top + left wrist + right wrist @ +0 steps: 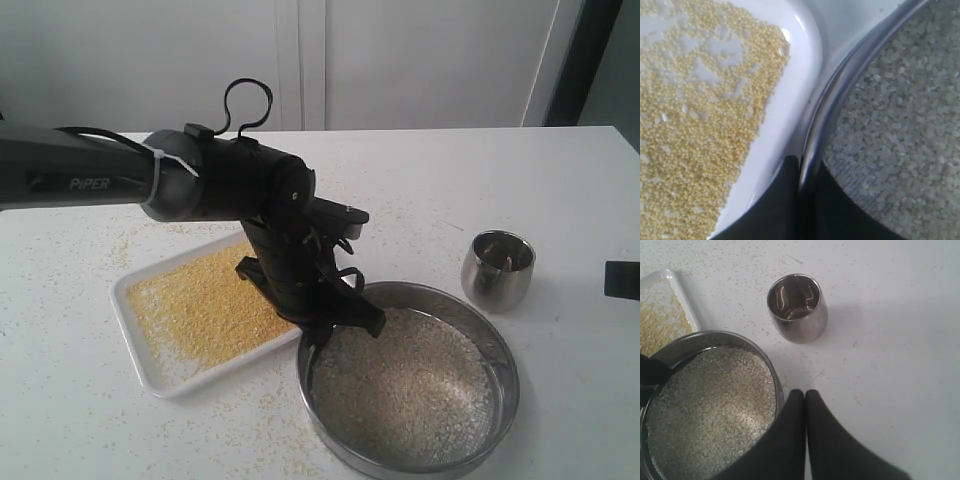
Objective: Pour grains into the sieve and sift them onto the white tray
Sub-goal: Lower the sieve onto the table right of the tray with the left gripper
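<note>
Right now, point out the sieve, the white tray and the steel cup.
sieve (497,345), exterior view, right side of its steel rim.
white tray (140,345), exterior view, its left rim.
steel cup (495,285), exterior view, outer wall.

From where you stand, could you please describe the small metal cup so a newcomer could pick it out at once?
On the white table, find the wide round sieve full of whitish grains at the near right. Just behind its right edge, standing apart from it, is the cup: small, rounded, shiny steel, upright, far narrower than the sieve.
</note>
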You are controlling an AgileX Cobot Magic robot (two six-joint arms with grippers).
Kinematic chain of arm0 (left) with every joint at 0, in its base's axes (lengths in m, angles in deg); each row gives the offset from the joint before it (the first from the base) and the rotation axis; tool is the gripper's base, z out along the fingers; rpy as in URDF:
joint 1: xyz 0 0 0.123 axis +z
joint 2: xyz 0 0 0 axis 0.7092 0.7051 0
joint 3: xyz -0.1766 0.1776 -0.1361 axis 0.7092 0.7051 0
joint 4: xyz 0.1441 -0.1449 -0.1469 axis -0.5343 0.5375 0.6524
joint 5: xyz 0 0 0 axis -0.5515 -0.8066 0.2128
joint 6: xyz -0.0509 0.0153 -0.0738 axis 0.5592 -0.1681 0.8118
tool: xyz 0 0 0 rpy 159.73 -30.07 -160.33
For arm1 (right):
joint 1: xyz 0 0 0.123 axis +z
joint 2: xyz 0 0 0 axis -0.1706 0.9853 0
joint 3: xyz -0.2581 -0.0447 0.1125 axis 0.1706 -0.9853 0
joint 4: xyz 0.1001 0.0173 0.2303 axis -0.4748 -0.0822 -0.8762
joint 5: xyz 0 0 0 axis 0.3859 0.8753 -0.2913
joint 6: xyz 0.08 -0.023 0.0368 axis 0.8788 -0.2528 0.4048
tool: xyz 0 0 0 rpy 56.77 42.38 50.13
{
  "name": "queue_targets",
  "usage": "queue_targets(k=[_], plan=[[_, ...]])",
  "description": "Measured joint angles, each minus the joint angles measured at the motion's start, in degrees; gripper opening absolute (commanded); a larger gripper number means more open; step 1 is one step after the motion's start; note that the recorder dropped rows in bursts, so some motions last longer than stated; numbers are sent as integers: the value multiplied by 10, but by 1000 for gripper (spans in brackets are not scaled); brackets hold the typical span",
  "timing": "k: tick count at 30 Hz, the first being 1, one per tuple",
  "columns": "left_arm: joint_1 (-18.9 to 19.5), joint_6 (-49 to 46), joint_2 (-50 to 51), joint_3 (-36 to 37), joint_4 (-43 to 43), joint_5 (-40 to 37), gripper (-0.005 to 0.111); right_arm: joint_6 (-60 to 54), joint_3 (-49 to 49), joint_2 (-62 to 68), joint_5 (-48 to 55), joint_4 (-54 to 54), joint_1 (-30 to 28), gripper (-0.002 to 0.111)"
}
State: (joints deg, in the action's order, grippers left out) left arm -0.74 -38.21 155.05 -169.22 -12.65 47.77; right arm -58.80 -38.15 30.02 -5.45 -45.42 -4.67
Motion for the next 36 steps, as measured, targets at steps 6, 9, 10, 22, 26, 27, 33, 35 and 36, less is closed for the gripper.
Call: queue_targets(k=[6,9,10,22,26,27,33,35,36], plan=[[0,0,2,0,0,16,0,0,0,0,0,0,0,0],[0,0,2,0,-4,21,0,0,0,0,0,0,0,0],[0,0,2,0,-5,21,0,0,0,0,0,0,0,0],[0,0,2,0,-16,24,0,0,0,0,0,0,0,0],[0,0,2,0,-16,24,0,0,0,0,0,0,0,0],[0,0,2,0,-16,24,1,0,0,0,0,0,0,0],[0,0,3,0,-17,30,31,0,0,0,0,0,0,0],[0,0,3,0,-17,36,41,0,0,0,0,0,0,0],[0,0,3,-1,-17,38,44,0,0,0,0,0,0,0]])
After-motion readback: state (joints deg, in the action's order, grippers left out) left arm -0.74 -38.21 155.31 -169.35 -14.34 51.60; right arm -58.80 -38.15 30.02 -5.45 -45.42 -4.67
